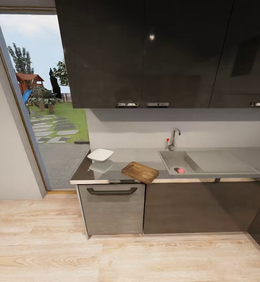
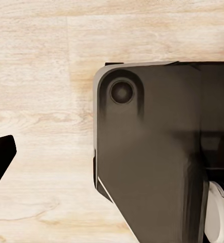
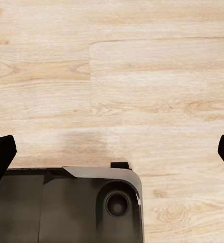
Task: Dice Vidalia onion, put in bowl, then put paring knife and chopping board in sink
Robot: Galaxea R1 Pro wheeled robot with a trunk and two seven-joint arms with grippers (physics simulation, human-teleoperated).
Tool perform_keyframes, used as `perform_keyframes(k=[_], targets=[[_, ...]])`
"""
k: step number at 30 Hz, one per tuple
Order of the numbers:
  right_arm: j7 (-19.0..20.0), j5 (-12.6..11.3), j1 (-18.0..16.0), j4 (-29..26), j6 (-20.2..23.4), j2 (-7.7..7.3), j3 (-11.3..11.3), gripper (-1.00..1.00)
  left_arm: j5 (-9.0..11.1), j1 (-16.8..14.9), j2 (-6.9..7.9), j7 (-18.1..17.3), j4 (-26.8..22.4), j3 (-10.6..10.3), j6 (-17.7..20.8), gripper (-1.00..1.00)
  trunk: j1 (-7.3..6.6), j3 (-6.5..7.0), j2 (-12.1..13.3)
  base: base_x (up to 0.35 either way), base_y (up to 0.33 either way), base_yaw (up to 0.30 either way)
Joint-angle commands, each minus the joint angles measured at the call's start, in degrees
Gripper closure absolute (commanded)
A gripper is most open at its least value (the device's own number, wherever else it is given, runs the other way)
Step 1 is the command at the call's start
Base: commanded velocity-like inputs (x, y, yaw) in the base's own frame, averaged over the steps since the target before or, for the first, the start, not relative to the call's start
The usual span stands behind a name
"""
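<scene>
Head view: glossy grey reflective table (image 1: 145,156) with a thin metallic front edge, under glossy dark-grey wall cabinets (image 1: 145,55) with chrome bar handles.
Sink: rectangular grey steel sink (image 1: 208,162) set into the table, with a flat drainboard on its right side and an angular chrome tap (image 1: 173,138) with a red-tipped lever behind it.
Onion: small rounded pinkish Vidalia onion (image 1: 180,170) lying in the sink basin near its front wall.
Board: dark brown wood-grain chopping board (image 1: 140,172) with rounded corners, flat on the table just beside the sink, one corner reaching past the front edge.
Bowl: shallow white squarish bowl (image 1: 100,155) with rounded corners, on the table near its end, apart from the board; its reflection shows in the gloss below it.
Below the table: brushed grey drawer front (image 1: 112,209) with a dark bar handle, next to smooth dark cabinet doors.
Surroundings: light wood plank floor (image 1: 67,254); tall glazed opening (image 1: 47,98) onto a garden with paving stones.
Left wrist view: pale wood-grain floor, dark rounded robot base (image 2: 152,162), and one black fingertip (image 2: 0,157) at the frame edge; I cannot tell how the left claw stands.
Right wrist view: the same floor and base (image 3: 66,207); two black fingertips (image 3: 0,152) at opposite frame edges, so the right claw (image 3: 112,154) is spread wide and holds nothing.
</scene>
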Motion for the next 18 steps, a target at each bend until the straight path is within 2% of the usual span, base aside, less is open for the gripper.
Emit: perform_keyframes(k=[1, 18], targets=[[-0.2, 0.0, 0.0, 0.1, -0.2, 0.02, 0.0, -1.0, 0.0, 0.0, -0.02, 0.0, 0.0, 0.0, -0.2, -1.0, 0.02, 0.0, 0.0, 0.0, 0.0, 0.0], [-0.2, 0.0, 0.0, 0.1, -0.2, 0.02, 0.0, -1.0, 0.0, 0.0, 0.02, 0.0, 0.1, 0.0, -0.2, -1.0, 0.02, 0.0, 0.0, 0.0, 0.0, 0.0]])
